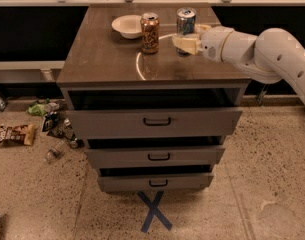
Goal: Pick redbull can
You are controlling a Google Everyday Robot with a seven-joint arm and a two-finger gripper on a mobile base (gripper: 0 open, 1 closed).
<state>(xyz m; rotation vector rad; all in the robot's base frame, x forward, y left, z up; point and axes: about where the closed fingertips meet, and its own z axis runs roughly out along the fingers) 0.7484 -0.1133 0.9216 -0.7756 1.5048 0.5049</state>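
Note:
The redbull can (186, 19), slim, silver and blue, is upright at the back right of the brown cabinet top (107, 59). My gripper (193, 37) reaches in from the right on a white arm (272, 49) and is at the can's lower half. The near finger (184, 44) covers the can's base from the front, and the far finger (204, 28) shows just right of the can. I cannot tell whether either finger touches the can.
An orange-brown can (150, 32) stands just left of the redbull can, with a white bowl (128, 26) further left. The cabinet has three drawers (157, 121) pulled slightly out. Litter (47, 119) lies on the floor at left. A blue tape X (154, 211) marks the floor.

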